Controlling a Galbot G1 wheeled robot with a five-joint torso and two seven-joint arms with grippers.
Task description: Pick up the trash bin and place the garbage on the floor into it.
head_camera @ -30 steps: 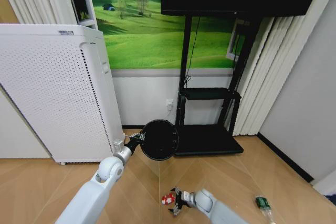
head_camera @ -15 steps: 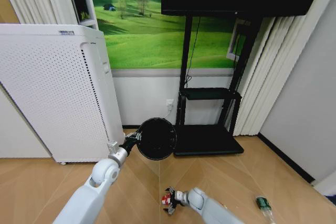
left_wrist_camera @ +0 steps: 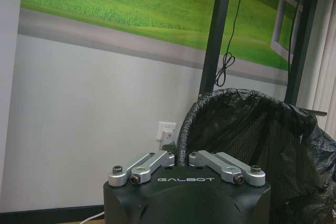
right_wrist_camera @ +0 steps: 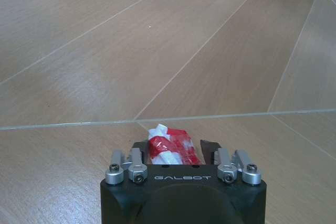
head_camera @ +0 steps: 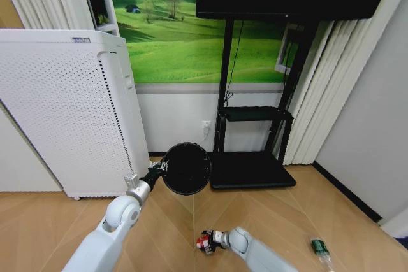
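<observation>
Left to right. A tall white perforated appliance [head_camera: 70, 113] stands at the left on the floor [head_camera: 357, 221], a light tan wooden parquet laid in chevron pattern.

The left claw [head_camera: 156, 171] is raised above the floor, just in front of the appliance's lower right corner. It is clenched on the rim of the trash bin [head_camera: 186, 169], a small black round wastebasket lined with a black plastic bag. The bin is held off the floor and tipped over: its long axis is slanted and its dark mouth faces the head camera. In the left wrist view the claw [left_wrist_camera: 181, 157] pinches the bin's rim [left_wrist_camera: 247, 129] between its closed fingers, with the bin extending to the right of the claw, away from the wall socket [left_wrist_camera: 167, 131].

Behind the bin stands a black TV stand [head_camera: 252, 157], its flat base on the floor against the wall.

The right claw [head_camera: 205, 243] is low at the floor, below the bin and slightly right of it. It is closing on a crumpled red-and-white wrapper [head_camera: 203, 242]; in the right wrist view the wrapper [right_wrist_camera: 170, 148] sits between the fingers [right_wrist_camera: 210, 145], protruding forward from the claw [right_wrist_camera: 176, 148].

Further right, well apart from both claws, a small clear bottle with a green label [head_camera: 319, 247] lies on the floor, its long axis running away from the camera and slightly left. Pale curtains and a grey wall close the right side.
</observation>
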